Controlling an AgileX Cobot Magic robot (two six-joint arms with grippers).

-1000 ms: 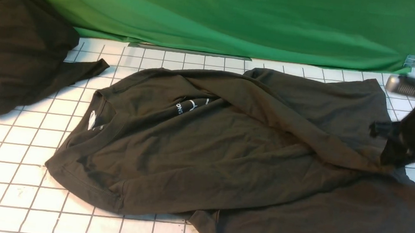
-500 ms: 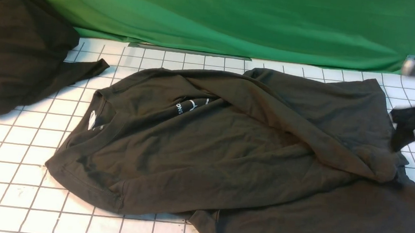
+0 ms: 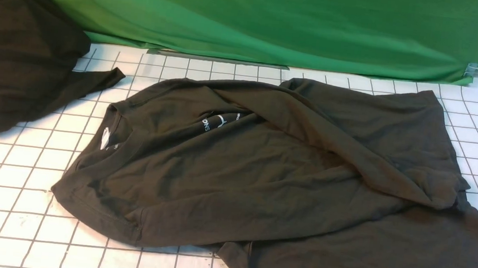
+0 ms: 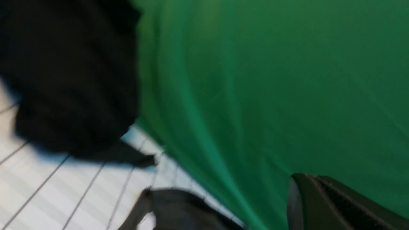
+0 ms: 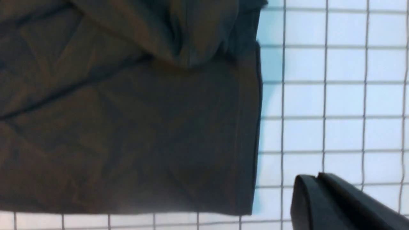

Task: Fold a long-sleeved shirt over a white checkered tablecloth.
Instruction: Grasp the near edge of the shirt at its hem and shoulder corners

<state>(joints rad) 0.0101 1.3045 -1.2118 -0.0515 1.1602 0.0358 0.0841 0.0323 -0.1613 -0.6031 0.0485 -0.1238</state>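
Shirt: I see the shirt (image 3: 270, 177) lying rumpled over the centre and lower right of the front frame, on the tablecloth (image 3: 1, 198), with a sleeve lying diagonally across it.
Left gripper (image 4: 332, 204): closed, gripping nothing, facing the green cloth (image 3: 278, 18).
Right gripper (image 5: 335, 204): closed, gripping nothing, over bare tablecloth beside the shirt's edge.
Black heap (image 3: 17, 48): upper left.

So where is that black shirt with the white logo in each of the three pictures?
Front view: the long-sleeved shirt sprawls across the middle and right, logo partly covered.
Left wrist view: blurred; the shirt is probably the grey cloth by the green cloth.
Right wrist view: the shirt fills most of the picture, hem against the grid.
Shared landmark: the white checkered tablecloth.
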